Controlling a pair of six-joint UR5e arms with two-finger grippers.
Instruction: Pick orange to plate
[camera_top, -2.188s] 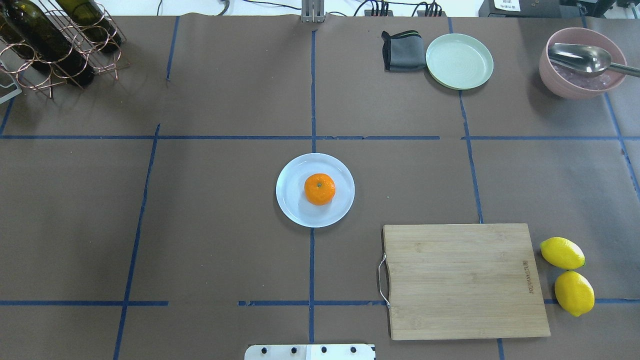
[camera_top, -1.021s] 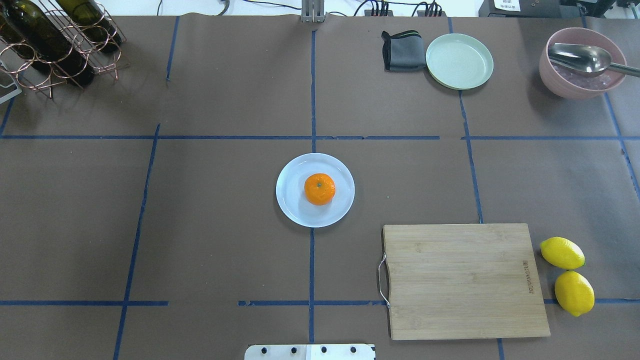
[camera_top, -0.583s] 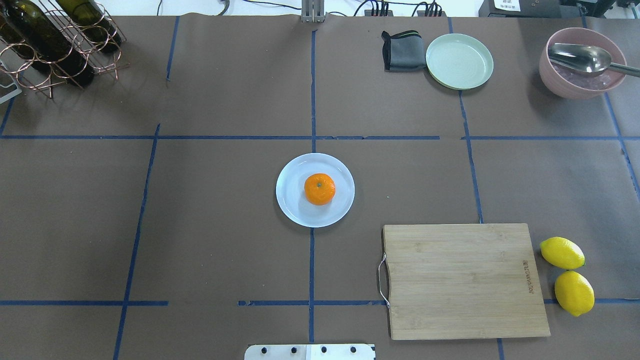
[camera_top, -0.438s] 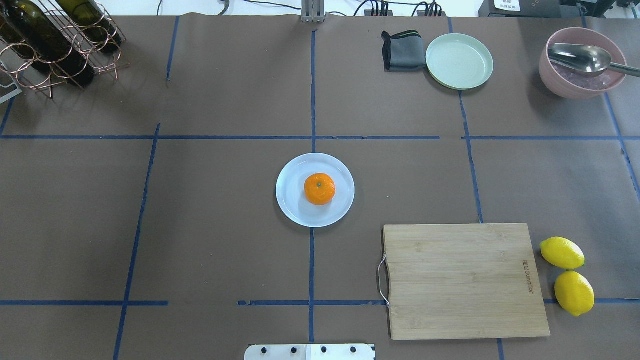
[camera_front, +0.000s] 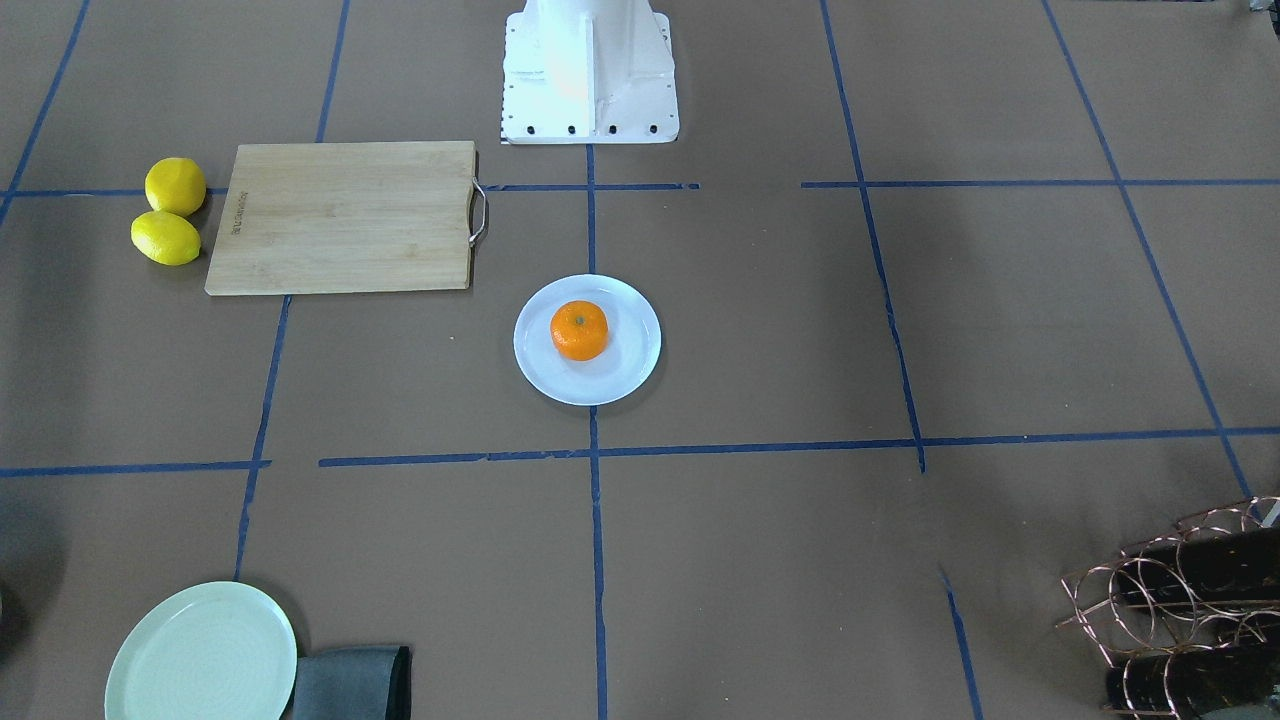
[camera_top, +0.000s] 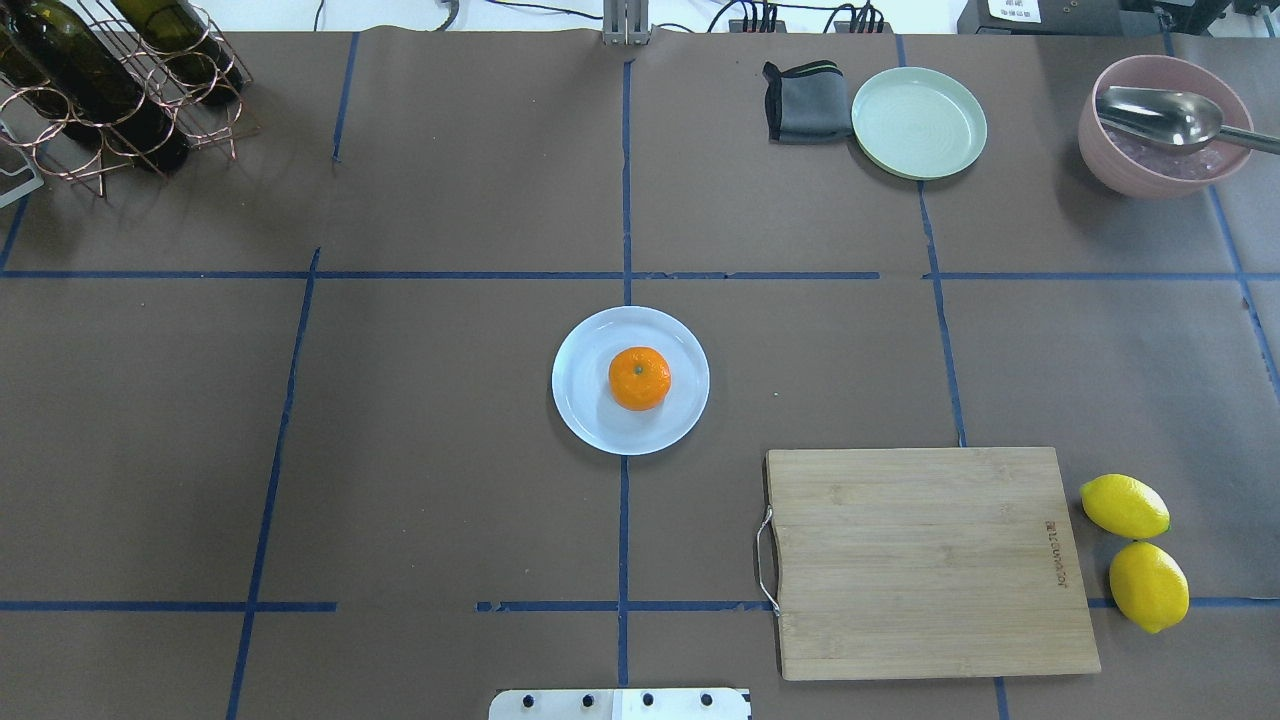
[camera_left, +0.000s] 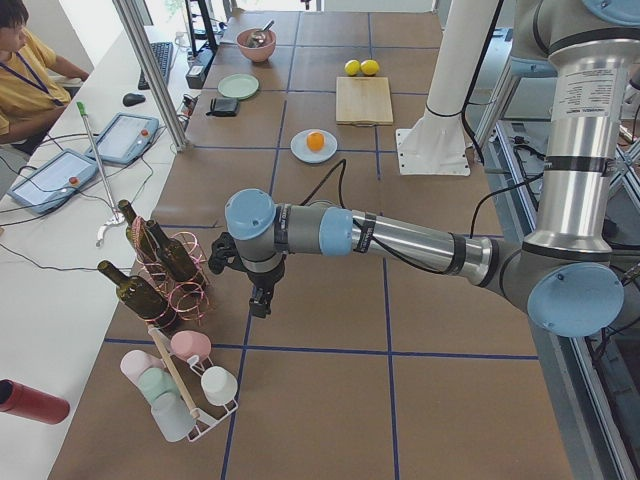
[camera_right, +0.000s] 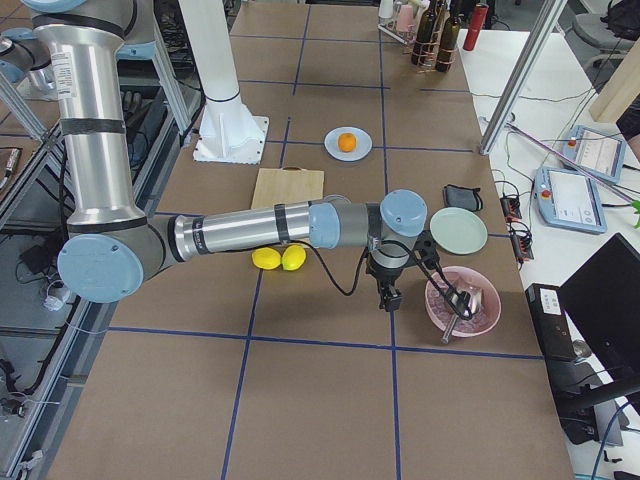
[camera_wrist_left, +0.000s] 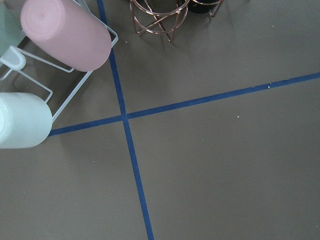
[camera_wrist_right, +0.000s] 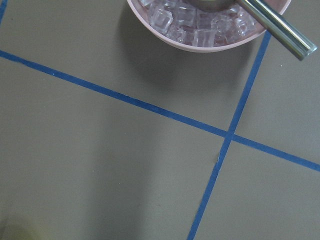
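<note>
At the table's far ends, we find both grippers well apart from the fruit.
The left gripper (camera_left: 262, 300) hangs beside the copper wine rack (camera_left: 170, 262), the right gripper (camera_right: 391, 297) beside the pink ice bowl (camera_right: 432, 300); we cannot tell whether their jaws are parted or closed. The orange (camera_top: 639, 378) sits on the bluish-white plate (camera_top: 590, 420) at mid-table.

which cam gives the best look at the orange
The overhead exterior view: the orange is large, unblocked, stem dimple up, sitting on the plate. The front-facing view shows it nearly as well. Both side views show it small and far off. Neither wrist view shows it.
</note>
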